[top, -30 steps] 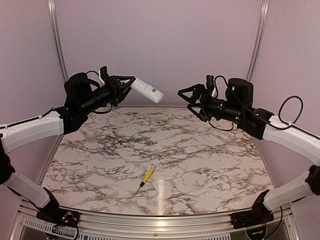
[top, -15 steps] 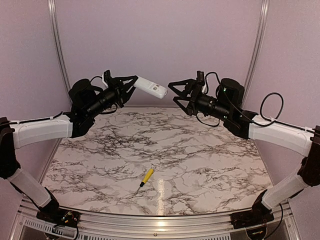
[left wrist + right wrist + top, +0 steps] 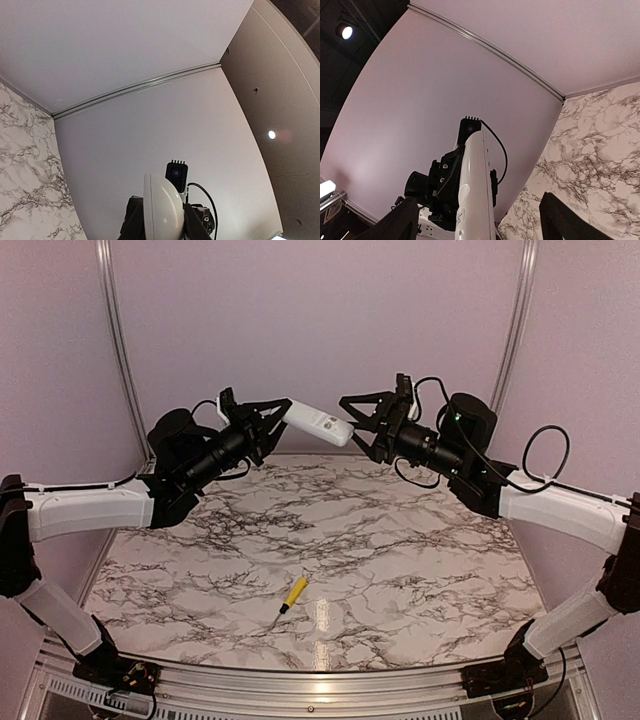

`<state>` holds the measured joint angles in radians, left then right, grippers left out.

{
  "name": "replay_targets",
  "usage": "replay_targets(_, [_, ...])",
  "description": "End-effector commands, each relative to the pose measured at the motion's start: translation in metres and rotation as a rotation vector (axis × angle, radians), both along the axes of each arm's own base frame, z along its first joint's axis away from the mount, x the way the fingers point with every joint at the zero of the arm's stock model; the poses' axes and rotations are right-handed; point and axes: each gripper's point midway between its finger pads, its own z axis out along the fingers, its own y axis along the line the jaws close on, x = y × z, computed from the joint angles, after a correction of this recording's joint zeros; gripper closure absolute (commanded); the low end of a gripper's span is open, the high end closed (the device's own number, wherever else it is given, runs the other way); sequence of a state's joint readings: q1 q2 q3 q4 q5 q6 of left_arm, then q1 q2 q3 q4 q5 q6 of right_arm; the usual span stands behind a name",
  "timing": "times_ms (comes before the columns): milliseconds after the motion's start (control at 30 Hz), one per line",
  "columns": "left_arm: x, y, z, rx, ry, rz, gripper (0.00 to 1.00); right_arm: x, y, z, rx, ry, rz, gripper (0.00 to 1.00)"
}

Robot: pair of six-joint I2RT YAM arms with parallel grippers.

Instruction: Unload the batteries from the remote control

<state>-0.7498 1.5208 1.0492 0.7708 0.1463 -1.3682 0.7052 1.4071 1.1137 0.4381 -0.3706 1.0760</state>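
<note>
My left gripper [image 3: 272,414] is shut on the remote control [image 3: 318,424], a slim white bar held high above the table and pointing right. In the left wrist view its rounded end [image 3: 162,207] fills the gap between the dark fingers. My right gripper [image 3: 354,426] faces it, open, with the remote's free end just between its spread fingertips and not touching them. From the right wrist, the remote [image 3: 475,192] runs lengthwise down the middle, with wide gaps to the fingers [image 3: 395,225] on both sides. The batteries are hidden.
A yellow-handled screwdriver [image 3: 292,593] lies on the marble table [image 3: 420,550] near the front middle. Lilac walls with metal rails [image 3: 115,330] close in the back and sides.
Both arms have moved toward each other. The remote's free end now sits between the right gripper's fingers, which have narrowed a little while staying open.
</note>
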Motion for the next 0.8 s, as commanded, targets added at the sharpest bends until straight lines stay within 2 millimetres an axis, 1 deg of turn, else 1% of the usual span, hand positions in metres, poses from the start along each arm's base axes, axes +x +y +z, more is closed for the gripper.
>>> replay_targets(0, [-0.001, -0.002, 0.015, -0.080, -0.061, 0.007, 1.00, -0.009, -0.002, 0.012, 0.036, 0.006, 0.022, 0.20])
replay_targets(33, [-0.002, -0.003, 0.017, -0.082, -0.066, 0.006, 1.00, -0.011, -0.002, 0.013, 0.042, 0.008, 0.024, 0.20])
replay_targets(267, [0.001, -0.009, 0.009, -0.066, -0.073, 0.002, 1.00, -0.022, 0.004, 0.014, 0.060, 0.041, 0.052, 0.29])
replay_targets(400, [0.004, -0.013, 0.010, -0.065, -0.086, -0.005, 1.00, -0.022, 0.005, 0.006, 0.032, 0.086, 0.044, 0.35])
replay_targets(567, [0.002, -0.018, 0.008, -0.064, -0.089, -0.026, 1.00, -0.022, 0.005, 0.005, 0.032, 0.094, 0.043, 0.41])
replay_targets(767, [0.001, -0.022, 0.010, -0.066, -0.093, -0.040, 1.00, -0.019, 0.010, 0.003, 0.026, 0.108, 0.054, 0.44])
